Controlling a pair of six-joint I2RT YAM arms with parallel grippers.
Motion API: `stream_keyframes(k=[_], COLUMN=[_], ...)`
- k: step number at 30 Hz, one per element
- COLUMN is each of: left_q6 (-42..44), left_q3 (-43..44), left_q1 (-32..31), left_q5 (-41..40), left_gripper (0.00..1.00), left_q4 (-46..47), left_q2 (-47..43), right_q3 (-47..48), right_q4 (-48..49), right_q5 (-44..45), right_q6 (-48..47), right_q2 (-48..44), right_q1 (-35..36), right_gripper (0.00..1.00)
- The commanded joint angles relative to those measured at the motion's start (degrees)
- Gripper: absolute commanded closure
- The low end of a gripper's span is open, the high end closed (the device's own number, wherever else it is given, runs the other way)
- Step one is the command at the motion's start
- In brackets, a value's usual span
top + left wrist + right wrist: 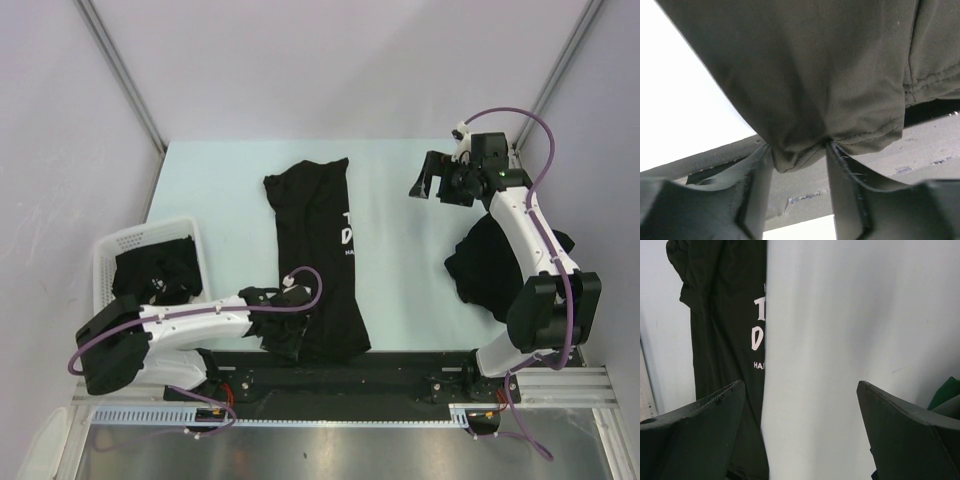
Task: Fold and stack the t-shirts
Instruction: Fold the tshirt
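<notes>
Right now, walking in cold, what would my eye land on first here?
First, the long black t-shirt with white lettering, folded into a strip down the middle of the pale table. Its near hem is between the closing jaws of the left claw, while the right claw hangs open above the far right. A white lattice basket on the left holds more black clothes, and a dark heap of shirts lies on the right.

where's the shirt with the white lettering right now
In the top view the lettered t-shirt lies lengthwise mid-table, between the basket on the left and a dark fabric pile on the right; the left gripper is closing on its near hem.
</notes>
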Motion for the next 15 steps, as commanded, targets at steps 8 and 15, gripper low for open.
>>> stream_keyframes(k=[8,15], left_q6=[0.65,2.76], left_q3=[-0.08,2.72], left_q1=[0.37,0.28], left_q5=[0.27,-1.14], left_gripper=[0.92,1.0], left_q4=[2.56,0.98], left_q2=[4.78,6.11], right_q3=[0.35,0.27], right_q4=[-2.53,-3.15], right_q5=[0.85,1.03], right_q6=[-2.08,-2.26], right_q2=[-2.97,-3.5], right_q1=[0.58,0.67], right_gripper=[0.0,0.0])
